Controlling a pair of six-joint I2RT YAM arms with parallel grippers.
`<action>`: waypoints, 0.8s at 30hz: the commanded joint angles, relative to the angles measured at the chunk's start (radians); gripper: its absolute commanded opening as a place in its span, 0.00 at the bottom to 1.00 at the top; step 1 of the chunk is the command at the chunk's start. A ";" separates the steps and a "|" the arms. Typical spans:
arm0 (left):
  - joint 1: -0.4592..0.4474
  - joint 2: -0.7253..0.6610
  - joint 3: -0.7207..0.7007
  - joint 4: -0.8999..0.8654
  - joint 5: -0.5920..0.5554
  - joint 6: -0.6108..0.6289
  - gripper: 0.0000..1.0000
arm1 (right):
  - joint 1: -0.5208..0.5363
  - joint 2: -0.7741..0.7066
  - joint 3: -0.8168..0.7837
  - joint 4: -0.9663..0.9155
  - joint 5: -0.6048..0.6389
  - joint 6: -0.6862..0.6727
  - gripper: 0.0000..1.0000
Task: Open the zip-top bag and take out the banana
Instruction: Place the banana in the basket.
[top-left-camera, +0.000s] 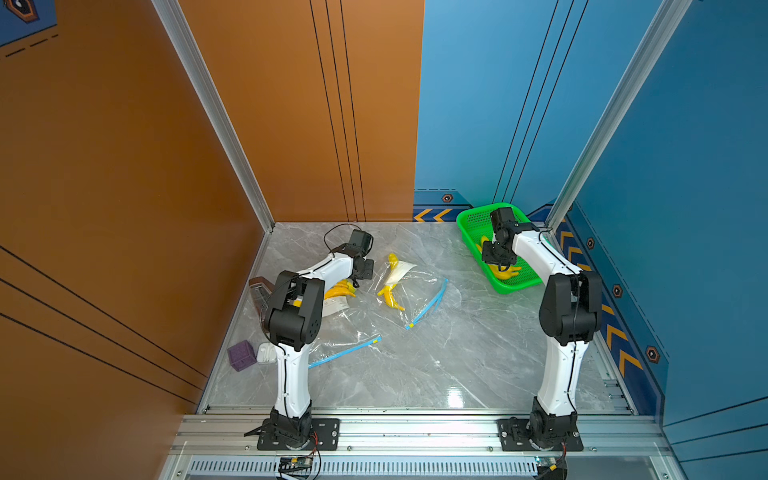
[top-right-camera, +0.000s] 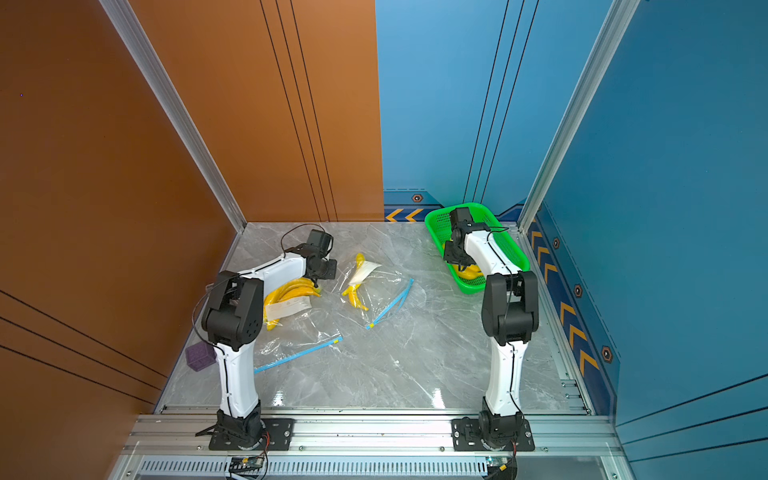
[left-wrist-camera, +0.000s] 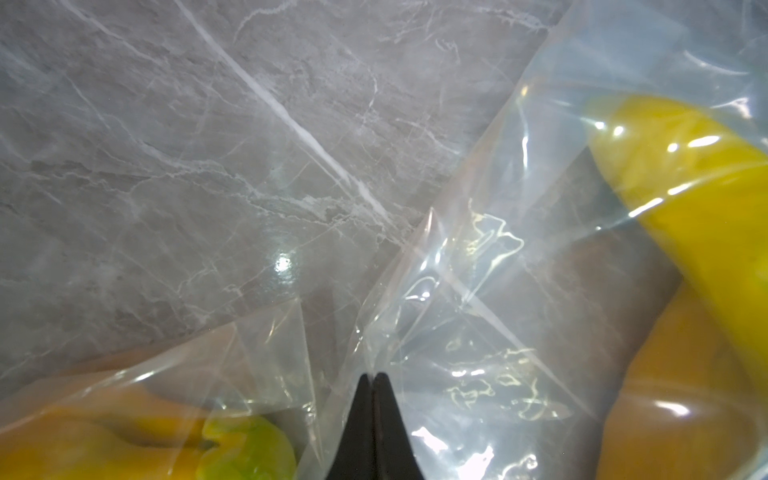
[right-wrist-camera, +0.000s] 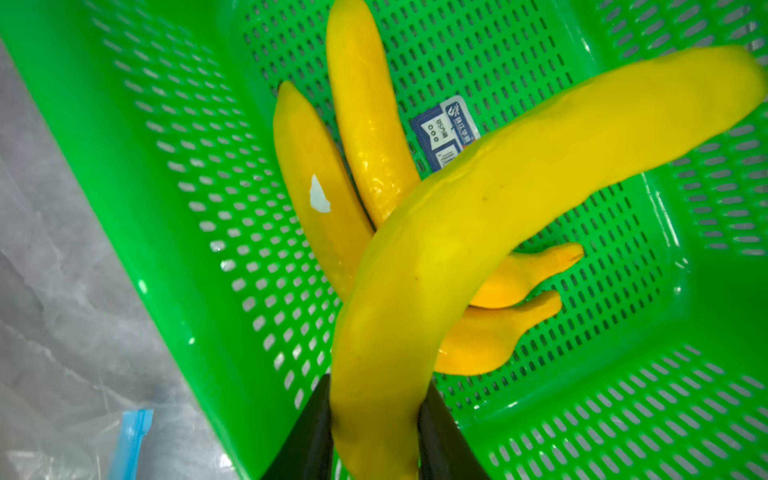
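My right gripper is shut on a long yellow banana, which it holds above the green basket. In a top view this gripper hangs over the basket. Two clear zip-top bags lie on the marble table. One holds a banana bunch and has a blue zip strip. The other holds unpeeled bananas. My left gripper is shut, pinching clear bag film between the two bags; which bag's film it is I cannot tell.
Two more bananas lie on the basket floor beside a blue label. A purple cube, a small white object and a dark container sit along the table's left edge. Walls close the table on three sides.
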 joint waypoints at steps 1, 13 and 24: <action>0.000 -0.037 -0.012 -0.020 -0.010 0.011 0.00 | 0.007 -0.048 -0.050 -0.087 -0.034 -0.230 0.36; -0.002 -0.042 -0.017 -0.020 -0.014 0.011 0.00 | 0.006 0.063 0.029 -0.195 0.128 -0.325 0.40; -0.002 -0.033 -0.005 -0.020 -0.004 0.014 0.00 | 0.103 -0.206 -0.052 -0.207 0.294 -0.135 0.57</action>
